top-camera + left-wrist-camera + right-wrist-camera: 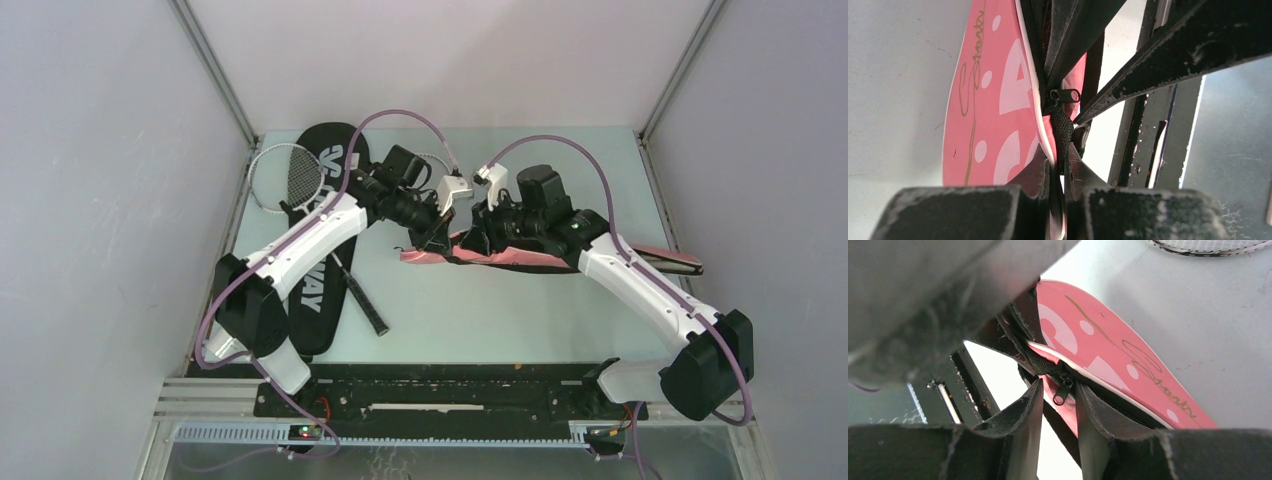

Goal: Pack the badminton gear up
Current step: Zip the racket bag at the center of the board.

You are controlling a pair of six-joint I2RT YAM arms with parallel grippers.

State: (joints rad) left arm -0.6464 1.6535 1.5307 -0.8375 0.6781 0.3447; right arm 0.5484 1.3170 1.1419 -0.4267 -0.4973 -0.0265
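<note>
The pink cover (520, 258) lies across the table's middle; it also shows in the left wrist view (993, 100) and the right wrist view (1108, 350). My left gripper (432, 236) is shut on the cover's left end, pinching its edge and black zip tape (1060, 165). My right gripper (470, 240) is open just right of it, and its fingertips (1058, 385) straddle the black zip pull (1063, 390) without touching it. The pull also shows in the left wrist view (1065, 95). The black CROSSWAY cover (322, 290) lies at left, with a white-framed racket (285, 175) across it. Shuttlecocks and tube are out of view.
The white racket's black handle (365, 310) sticks out past the black cover towards the middle. Another racket head (1208, 245) lies on the table just beyond the pink cover. The pink cover's narrow end (670, 262) reaches the table's right edge. Walls close the sides and back.
</note>
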